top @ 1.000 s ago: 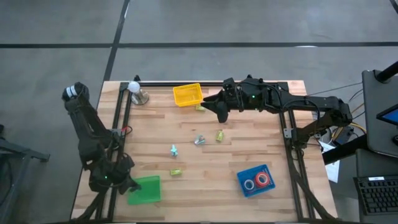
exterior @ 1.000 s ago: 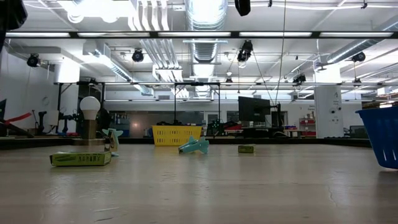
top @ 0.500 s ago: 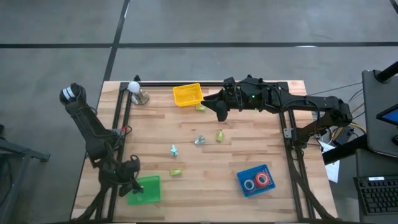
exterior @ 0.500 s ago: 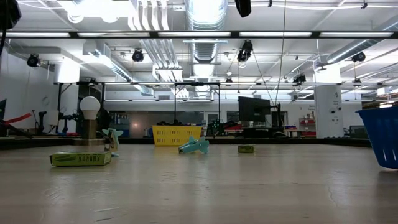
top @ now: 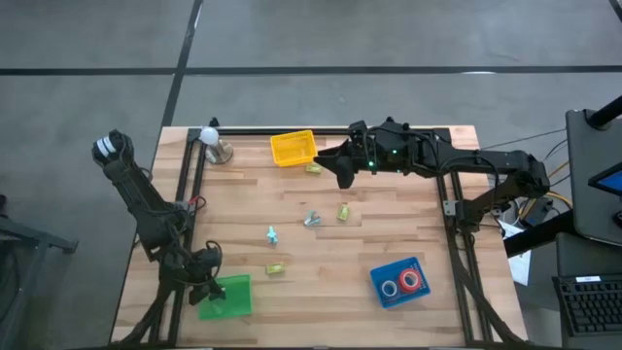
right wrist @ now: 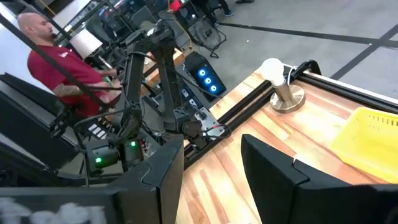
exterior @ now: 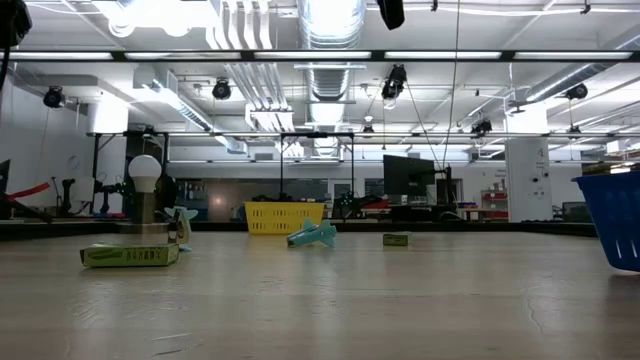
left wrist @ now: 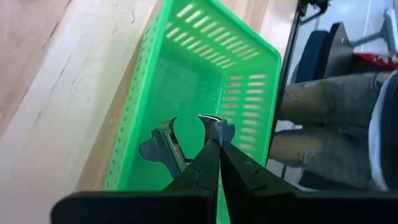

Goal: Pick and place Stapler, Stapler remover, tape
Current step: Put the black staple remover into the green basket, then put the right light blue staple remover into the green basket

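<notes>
My left gripper [left wrist: 211, 134] hangs over the green basket [top: 229, 297] at the table's near left and is shut on a grey stapler remover [left wrist: 163, 144] with chrome claws. My right gripper [top: 342, 175] is open and hovers near the far edge, beside the yellow basket [top: 293, 148], touching nothing. Two tape rolls [top: 402, 284] lie in the blue basket [top: 381, 274] at the near right. Small yellow-green boxes [top: 275, 267] [top: 343, 211], a teal piece [top: 271, 233] and a silver piece [top: 311, 219] lie on the wood mid-table. My left gripper pinches the stapler remover between its two fingertips [left wrist: 206, 155], near the middle where its two wings meet [left wrist: 214, 127]. It holds the remover lifted clear above the green basket's floor [left wrist: 205, 81]. The fingers hide the exact spot of contact.
A lamp with a white bulb [top: 212, 138] stands at the far left corner. Another small yellow-green piece [top: 313, 167] lies by the yellow basket. A seated person's legs [left wrist: 323, 118] show beyond the table's near edge, and a person in a red shirt [right wrist: 65, 62] is beyond the left side.
My left gripper has moved a little toward the table's right, from beside the green basket's left edge to over it, staying shut.
</notes>
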{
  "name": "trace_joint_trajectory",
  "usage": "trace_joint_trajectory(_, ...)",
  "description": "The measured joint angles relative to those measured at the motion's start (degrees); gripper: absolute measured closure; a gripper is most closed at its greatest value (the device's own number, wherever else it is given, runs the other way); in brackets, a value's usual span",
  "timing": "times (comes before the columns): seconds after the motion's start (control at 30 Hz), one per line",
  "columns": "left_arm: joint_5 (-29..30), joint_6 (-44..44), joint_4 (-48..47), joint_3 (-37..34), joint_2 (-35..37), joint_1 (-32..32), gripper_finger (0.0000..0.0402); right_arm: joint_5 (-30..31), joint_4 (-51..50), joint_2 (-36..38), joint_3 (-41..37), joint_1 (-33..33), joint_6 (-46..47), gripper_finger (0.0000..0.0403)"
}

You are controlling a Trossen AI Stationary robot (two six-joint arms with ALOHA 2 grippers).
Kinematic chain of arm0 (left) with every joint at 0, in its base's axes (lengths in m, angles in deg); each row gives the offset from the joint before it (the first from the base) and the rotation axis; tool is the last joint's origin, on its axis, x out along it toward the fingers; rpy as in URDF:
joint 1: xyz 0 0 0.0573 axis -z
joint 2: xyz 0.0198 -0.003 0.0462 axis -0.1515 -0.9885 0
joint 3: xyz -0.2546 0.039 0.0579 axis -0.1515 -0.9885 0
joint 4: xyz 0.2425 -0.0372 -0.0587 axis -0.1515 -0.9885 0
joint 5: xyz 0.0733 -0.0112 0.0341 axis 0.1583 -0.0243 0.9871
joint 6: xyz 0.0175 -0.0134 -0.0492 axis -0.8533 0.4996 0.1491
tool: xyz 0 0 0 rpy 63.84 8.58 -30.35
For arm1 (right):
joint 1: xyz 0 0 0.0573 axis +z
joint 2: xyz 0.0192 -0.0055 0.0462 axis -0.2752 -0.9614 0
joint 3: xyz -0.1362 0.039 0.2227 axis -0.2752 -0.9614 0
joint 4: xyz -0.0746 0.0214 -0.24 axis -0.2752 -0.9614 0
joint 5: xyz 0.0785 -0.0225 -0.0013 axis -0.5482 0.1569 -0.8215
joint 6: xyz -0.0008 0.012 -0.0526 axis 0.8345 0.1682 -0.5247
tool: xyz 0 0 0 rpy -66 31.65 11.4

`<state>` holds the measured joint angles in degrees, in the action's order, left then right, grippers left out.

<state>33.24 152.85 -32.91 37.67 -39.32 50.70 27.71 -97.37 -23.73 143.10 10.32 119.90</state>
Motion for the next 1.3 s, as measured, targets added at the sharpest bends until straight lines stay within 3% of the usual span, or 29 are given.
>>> trace_joint_trajectory(0.2, -0.1, 2.3, 0.4, 0.0, 0.0, -0.6, 0.0374, 0.0, 0.1, 0.0, -0.1, 0.0, 0.2, 0.025)
trace_joint_trajectory(0.37, -0.3, 2.7, 0.4, 0.0, 0.0, -0.8, 0.034, 0.0, 0.0, 0.0, -0.1, 0.0, 0.3, 0.0255)
trace_joint_trajectory(0.63, 0.8, 13.8, 1.1, 0.2, 2.4, -1.5, 0.0287, 0.0, -0.4, 0.1, -0.8, 0.0, 0.2, 0.025)
trace_joint_trajectory(0.77, 13.0, 16.7, 2.9, 0.6, 5.0, -2.2, 0.0283, -0.2, -3.1, 0.1, -3.1, -0.2, 2.1, 0.0257)
trace_joint_trajectory(0.93, 39.7, 16.3, 9.8, 1.8, 8.3, -3.3, 0.0284, -0.6, -9.1, 0.1, -7.7, -0.4, 11.8, 0.0265)
trace_joint_trajectory(1.0, 50.5, 11.5, 15.8, 2.5, 9.3, -3.8, 0.0284, -2.3, -10.4, 0.0, -10.4, -0.4, 17.0, 0.0266)
trace_joint_trajectory(1.07, 57.6, 2.4, 21.6, 3.4, 10.2, -4.7, 0.0283, -4.6, -9.7, 0.0, -13.2, -0.4, 21.6, 0.0265)
trace_joint_trajectory(1.17, 59.4, -10.9, 27.7, 4.6, 11.7, -7.6, 0.0282, -6.3, -3.4, -0.4, -17.9, -0.4, 20.5, 0.0261)
trace_joint_trajectory(1.3, 54.7, -21.5, 32.4, 7.0, 13.6, -12.5, 0.0283, -13.2, 5.7, -3.1, -21.8, -0.7, 11.2, 0.0265)
